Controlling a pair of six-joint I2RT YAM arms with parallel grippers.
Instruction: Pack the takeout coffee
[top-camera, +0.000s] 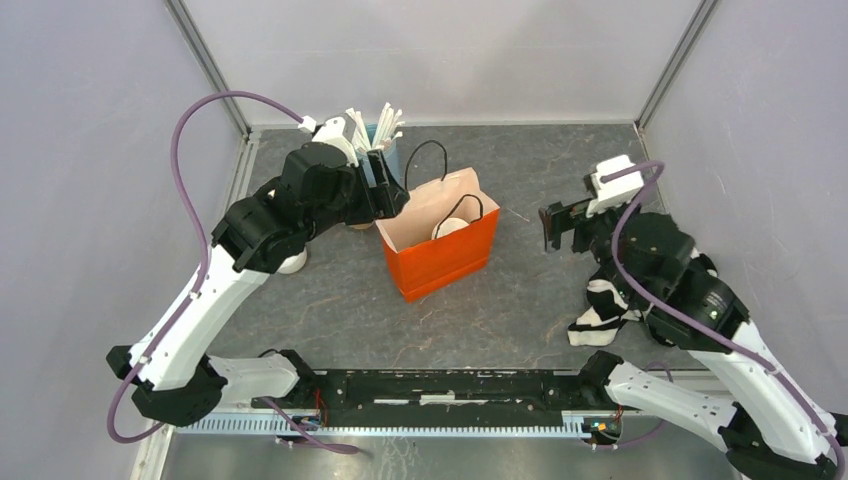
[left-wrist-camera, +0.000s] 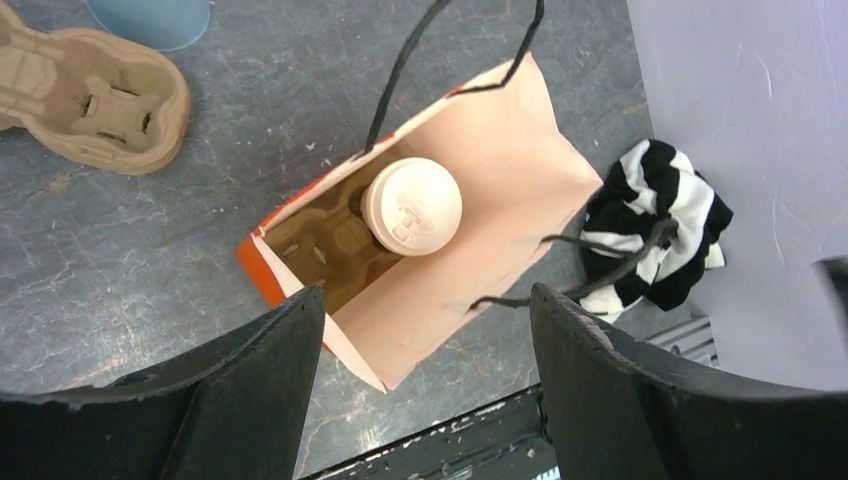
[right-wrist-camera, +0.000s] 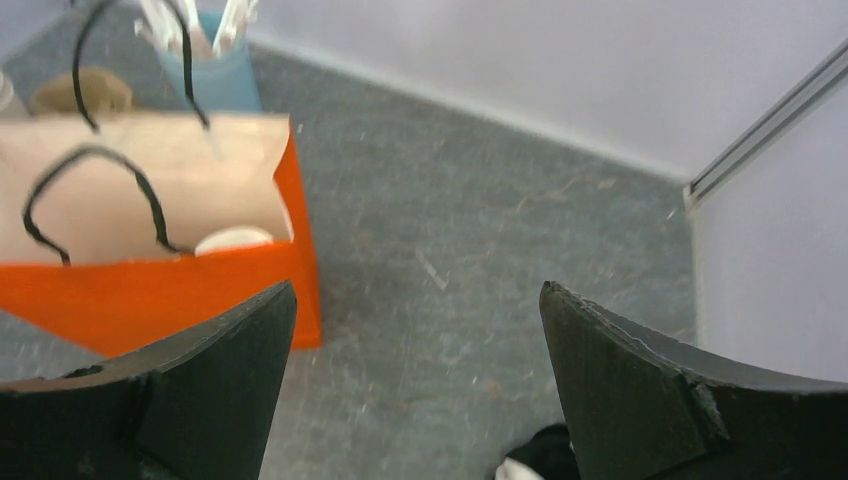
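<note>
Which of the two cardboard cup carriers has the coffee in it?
The carrier inside the orange bag: the lidded coffee cup stands in it. The other carrier lies empty on the table beside the blue cup.

Orange bag (right-wrist-camera: 150, 290) at left, coffee lid (right-wrist-camera: 233, 240) inside (blue cup (right-wrist-camera: 220, 85) behind); R gripper (right-wrist-camera: 416, 290) jaws apart, empty

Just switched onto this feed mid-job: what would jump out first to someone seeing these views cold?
The bright orange bag in the middle of the scene stands out most, with the lidded takeout coffee sitting in a cardboard carrier inside it. The left hand hovers open above the bag's mouth. A black-and-white striped cloth lies off to the right in the top view.
</note>
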